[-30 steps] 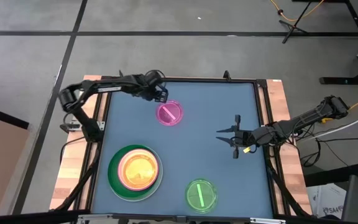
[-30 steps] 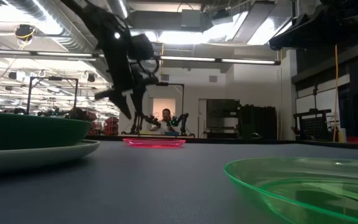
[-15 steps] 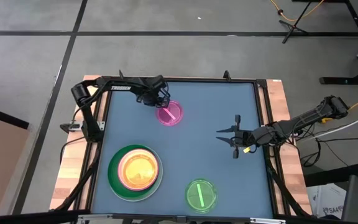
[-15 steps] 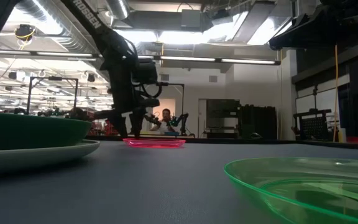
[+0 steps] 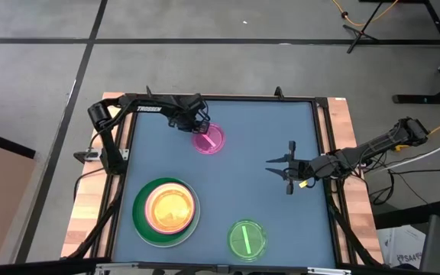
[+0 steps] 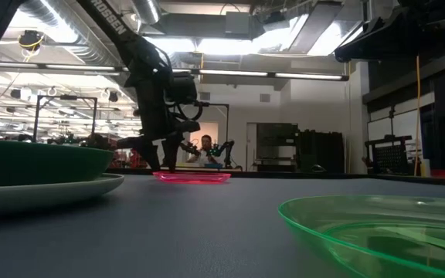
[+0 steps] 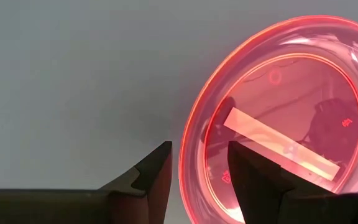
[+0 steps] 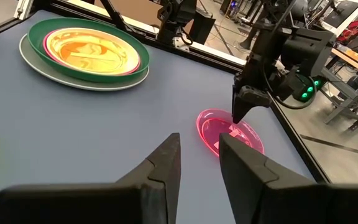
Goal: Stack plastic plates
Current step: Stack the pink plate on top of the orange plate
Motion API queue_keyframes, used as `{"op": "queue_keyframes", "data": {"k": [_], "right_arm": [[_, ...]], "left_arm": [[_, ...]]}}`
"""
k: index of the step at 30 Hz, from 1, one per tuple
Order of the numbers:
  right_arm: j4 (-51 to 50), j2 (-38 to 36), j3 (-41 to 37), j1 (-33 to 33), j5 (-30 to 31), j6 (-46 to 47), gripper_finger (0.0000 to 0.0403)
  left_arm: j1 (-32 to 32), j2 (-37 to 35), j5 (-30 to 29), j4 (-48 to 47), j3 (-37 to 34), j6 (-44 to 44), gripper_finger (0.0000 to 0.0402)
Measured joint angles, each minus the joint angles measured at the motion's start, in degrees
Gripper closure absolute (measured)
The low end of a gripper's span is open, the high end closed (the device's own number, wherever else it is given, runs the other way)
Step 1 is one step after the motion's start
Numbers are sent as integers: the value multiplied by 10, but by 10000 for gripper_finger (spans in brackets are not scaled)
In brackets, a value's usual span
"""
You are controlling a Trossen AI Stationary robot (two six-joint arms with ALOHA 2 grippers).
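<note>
Small translucent pink plastic plate [image 5: 208,140] lies upper centre on the grey surface [image 5: 266,130]. Left end effector [image 7: 199,180] straddles its rim, fingers apart; the wrist view shows this. Right end effector [image 5: 288,169] idles apart, mid-right.

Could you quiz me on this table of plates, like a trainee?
1. True or false: the small pink plate lies on the pile of plates.
2. Which plate has the left end effector come to? A) small green plate B) small pink plate C) pile of plates
3. Fill in: the right end effector hovers over bare ____.

Key: 1 false, it lies alone near the far edge. 2 B, one finger each side of its rim, open. 3 table, holding nothing.
</note>
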Motion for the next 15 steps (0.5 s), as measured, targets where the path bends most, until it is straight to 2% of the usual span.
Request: {"op": "queue_keyframes", "data": {"k": [15], "right_arm": [[0, 0, 0, 0, 0, 0, 299]], "left_arm": [[0, 0, 3, 0, 0, 0, 253]]}}
